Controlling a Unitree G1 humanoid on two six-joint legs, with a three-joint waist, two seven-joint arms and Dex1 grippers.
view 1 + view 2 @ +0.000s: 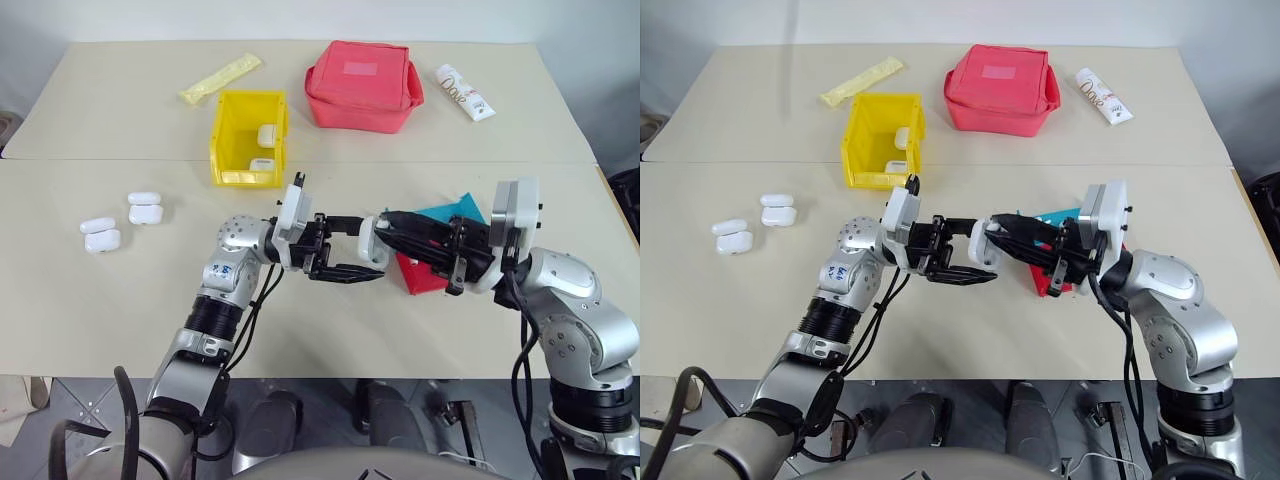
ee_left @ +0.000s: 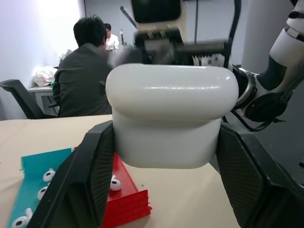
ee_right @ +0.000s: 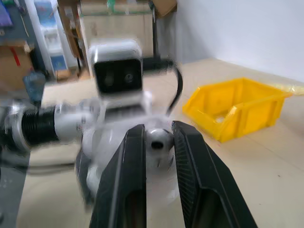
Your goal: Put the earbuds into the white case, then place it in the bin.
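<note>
Both arms reach inward above the bench, roughly level, the left gripper (image 1: 345, 255) clamped on the case (image 2: 171, 114) and the right gripper (image 3: 158, 137), tip to tip with it, pinching an earbud (image 3: 157, 138) between its fingers.

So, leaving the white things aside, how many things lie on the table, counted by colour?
Yellow: 2 (bin, flat packet)
Red: 1 (zip pouch)
Teal and red: 1 (tray)
Total: 4
</note>
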